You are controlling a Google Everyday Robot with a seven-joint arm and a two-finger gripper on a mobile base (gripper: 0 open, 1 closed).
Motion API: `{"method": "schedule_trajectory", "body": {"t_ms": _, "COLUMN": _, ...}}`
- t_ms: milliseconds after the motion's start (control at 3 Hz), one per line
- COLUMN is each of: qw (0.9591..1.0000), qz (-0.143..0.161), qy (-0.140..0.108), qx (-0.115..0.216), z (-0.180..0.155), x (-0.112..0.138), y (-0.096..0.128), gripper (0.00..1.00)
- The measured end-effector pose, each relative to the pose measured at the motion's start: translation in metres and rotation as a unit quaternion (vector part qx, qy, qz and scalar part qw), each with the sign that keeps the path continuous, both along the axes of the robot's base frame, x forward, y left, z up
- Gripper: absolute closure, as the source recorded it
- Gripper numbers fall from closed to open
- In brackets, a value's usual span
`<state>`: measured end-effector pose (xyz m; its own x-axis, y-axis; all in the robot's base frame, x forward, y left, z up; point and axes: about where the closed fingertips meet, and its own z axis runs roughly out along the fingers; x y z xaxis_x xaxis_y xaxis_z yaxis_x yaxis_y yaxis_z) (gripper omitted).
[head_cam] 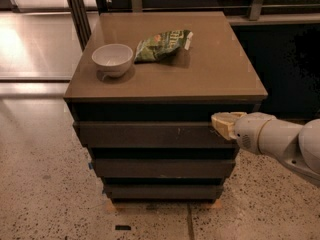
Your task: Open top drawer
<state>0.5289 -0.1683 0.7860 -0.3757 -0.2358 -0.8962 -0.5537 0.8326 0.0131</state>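
Note:
The top drawer (150,134) is the widest of three dark brown handle-less fronts under the brown cabinet top, with small pale scratches right of centre. It sits a little forward of the dark gap beneath the top. My gripper (220,123), with pale tan fingertips on a white arm coming from the right, is at the drawer front's upper right end, at the gap above it. Two narrower drawer fronts, the middle (162,168) and the bottom (162,190), lie below.
On the cabinet top (215,69) stand a white bowl (113,59) at the left and a green snack bag (164,44) to its right. Speckled floor lies around the cabinet. A dark wall panel is at the right, metal posts at the back.

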Motion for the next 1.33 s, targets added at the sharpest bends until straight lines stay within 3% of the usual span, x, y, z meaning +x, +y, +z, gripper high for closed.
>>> {"method": "schedule_trajectory", "body": {"t_ms": 333, "qw": 1.0000, "qz": 0.001, "qy": -0.002, "qx": -0.008, "z": -0.001, "x": -0.003, "y": 0.003, "gripper": 1.00}}
{"method": "schedule_trajectory", "body": {"t_ms": 667, "qw": 0.9996, "qz": -0.005, "qy": -0.004, "qx": -0.027, "z": -0.023, "x": 0.007, "y": -0.001, "gripper": 1.00}}
{"method": "schedule_trajectory", "body": {"t_ms": 1333, "qw": 0.9986, "qz": -0.034, "qy": -0.005, "qx": -0.040, "z": -0.074, "x": 0.055, "y": -0.008, "gripper": 1.00}}
